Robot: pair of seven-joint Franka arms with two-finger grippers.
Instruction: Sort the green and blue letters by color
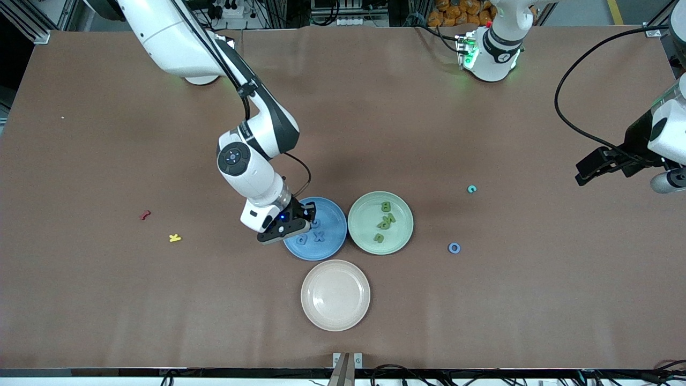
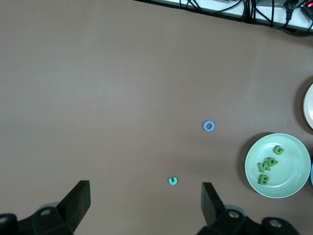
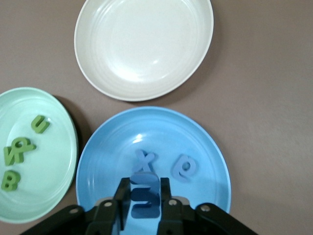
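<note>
Red and yellow come first toward the right arm's end of the table: a small red squiggly letter (image 1: pixel 144 215) and, nearer the front camera, a small yellow K (image 1: pixel 174 238), both well apart from the plates. The right gripper (image 1: pixel 300 220) hangs low over the blue plate (image 1: pixel 332 238), its fingers (image 3: pixel 124 192) closed on a blue letter (image 3: pixel 145 196) held upright between them. Two more blue letters lie in that plate, an X (image 3: pixel 145 159) and a rounded piece (image 3: pixel 184 167) just beside it. Nearer the front camera sits a cream plate (image 1: pixel 335 295), with nothing in it. Beside the blue plate, toward the left arm's end, the green plate (image 1: pixel 380 222) holds the green letters (image 1: pixel 386 220), among them a B (image 2: pixel 264 179) and a U (image 2: pixel 279 150). On the bare table lie a loose blue O (image 1: pixel 454 247) and, farther from the front camera, a small teal C-shaped piece (image 1: pixel 471 188). The left arm waits at its end of the table, the left gripper (image 2: pixel 145 203) raised over bare tabletop with its fingers spread wide and holding nothing.
</note>
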